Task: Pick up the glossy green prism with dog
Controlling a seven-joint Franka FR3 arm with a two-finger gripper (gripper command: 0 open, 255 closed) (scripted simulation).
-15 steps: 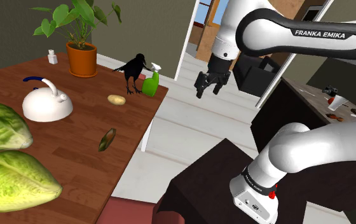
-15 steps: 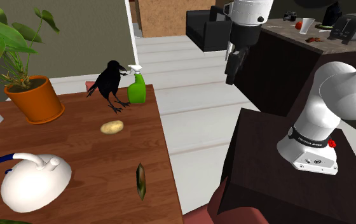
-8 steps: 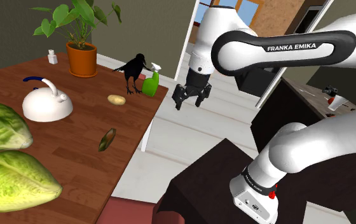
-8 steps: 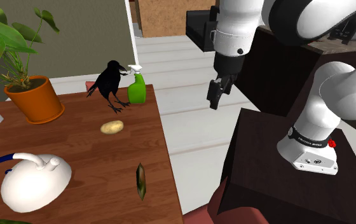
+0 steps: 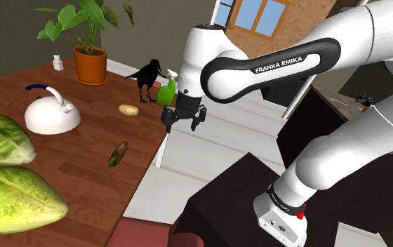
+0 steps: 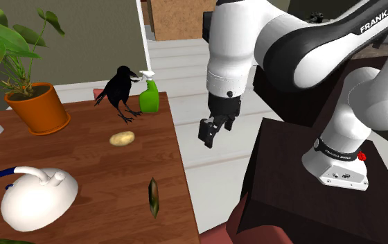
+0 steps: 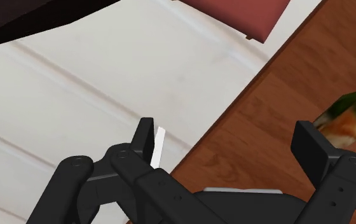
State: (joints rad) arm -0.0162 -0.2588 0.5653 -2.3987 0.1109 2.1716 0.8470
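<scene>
The black gripper hangs over the wooden table's floor-side edge, its fingers spread wide with nothing between them, near the corner where the green spray bottle and crow stand. The green prism lies flat close to that same edge, well apart from the gripper.

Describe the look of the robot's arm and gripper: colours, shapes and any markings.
The arm is built of rounded, glossy white segments with dark bands at the joints; one dark band bears the white lettering FRANKA EMIKA. A small red mark sits near the base. The gripper is all black, with two blocky fingers.
</scene>
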